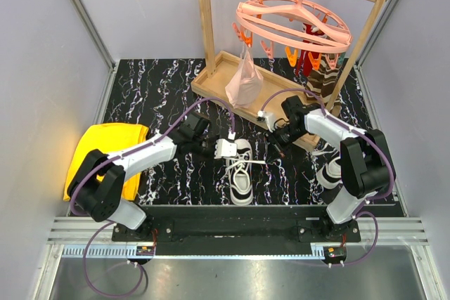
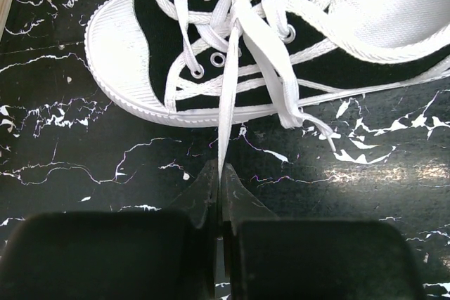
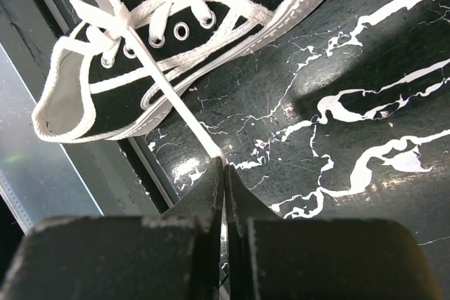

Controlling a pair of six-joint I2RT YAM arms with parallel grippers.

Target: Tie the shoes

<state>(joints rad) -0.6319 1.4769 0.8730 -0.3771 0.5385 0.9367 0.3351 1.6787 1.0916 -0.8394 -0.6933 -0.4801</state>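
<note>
Top external view puts the shoe between left gripper and right gripper, each clamped tight on a lace end. Uneven pulling could drag the light shoe sideways or slip a lace free.

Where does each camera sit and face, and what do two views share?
Top external: high behind the robot, facing down at the table; left arm, right arm show.
Left wrist: looks past the shut left pincer, pinching a lace, toward the shoe.
Right wrist: looks past the shut right pincer, pinching another lace.
Shared: both wrist views apparently show one shoe.
</note>
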